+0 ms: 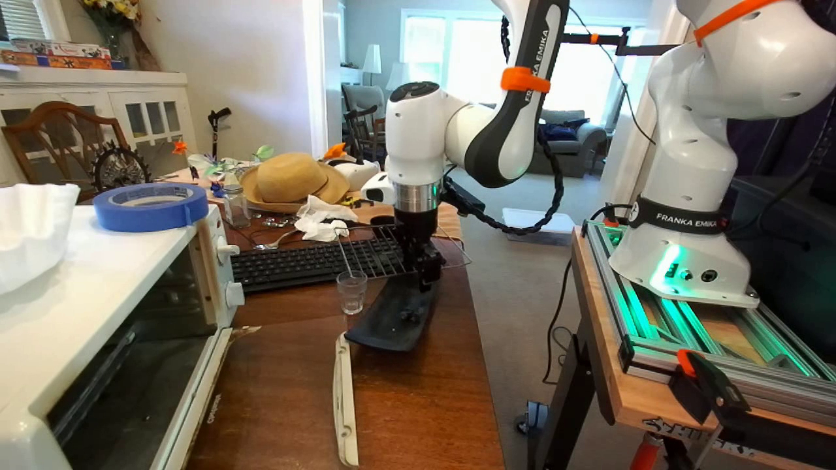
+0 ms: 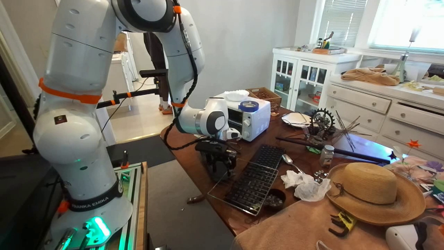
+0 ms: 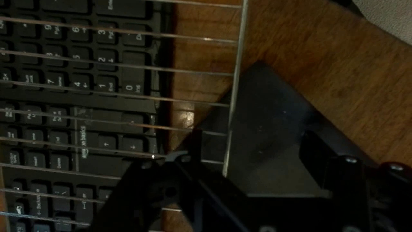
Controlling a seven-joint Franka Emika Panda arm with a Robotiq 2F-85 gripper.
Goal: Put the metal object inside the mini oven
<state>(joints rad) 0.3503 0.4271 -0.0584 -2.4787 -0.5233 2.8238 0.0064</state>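
Reddish-brown polished wood forms the surface (image 1: 418, 418) before a pale grey wall (image 2: 242, 45), crowded with a tan straw hat (image 1: 287, 179), a black oblong keyboard (image 1: 300, 266) and a boxy white mini oven (image 1: 117, 274) with a dark front; a white cabinet (image 2: 297, 74) with glazed doors stands across the room. Flat, oblong and dark grey-black, a dull metal tray (image 1: 385, 316) lies on the surface near a clear glass tumbler (image 1: 353, 294), apart from the oven, a silver wire rack (image 3: 238, 58) crossing over part of one end. Above the tray, the black claw (image 3: 252, 148) has its fingers well apart, gripping nothing visible; whether it touches the metal, I cannot tell. "FRANKA EMIKA" circles the black collar (image 1: 679, 217) of the white robot arm (image 1: 415, 137); "amazon basics" reads on the keyboard.
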